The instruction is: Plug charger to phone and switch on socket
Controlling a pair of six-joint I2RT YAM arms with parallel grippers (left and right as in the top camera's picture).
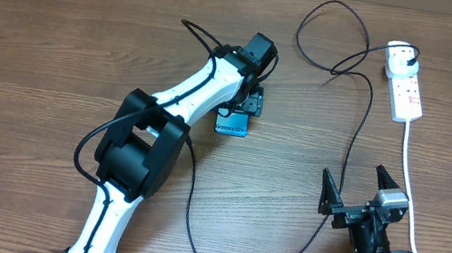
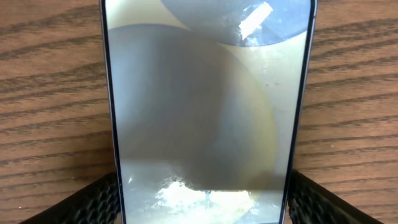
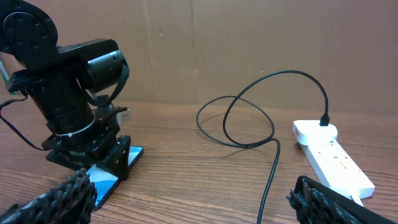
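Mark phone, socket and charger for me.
phone (image 2: pixel 205 112): left wrist view, centre of screen.
socket (image 1: pixel 408 94): overhead view, middle of strip body.
charger (image 1: pixel 399 56): overhead view, white plug end.

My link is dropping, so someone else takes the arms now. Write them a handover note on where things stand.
Left gripper: fingers shut on the long edges of the phone, which lies flat on the table.
Right gripper: open, holding nothing.
Charger: its white plug sits in the power strip at far right. The lead loops across the table and its tip is not visible.
Done: plug in strip.
Left: connector into phone, then switch the strip on. The switch state is unreadable.
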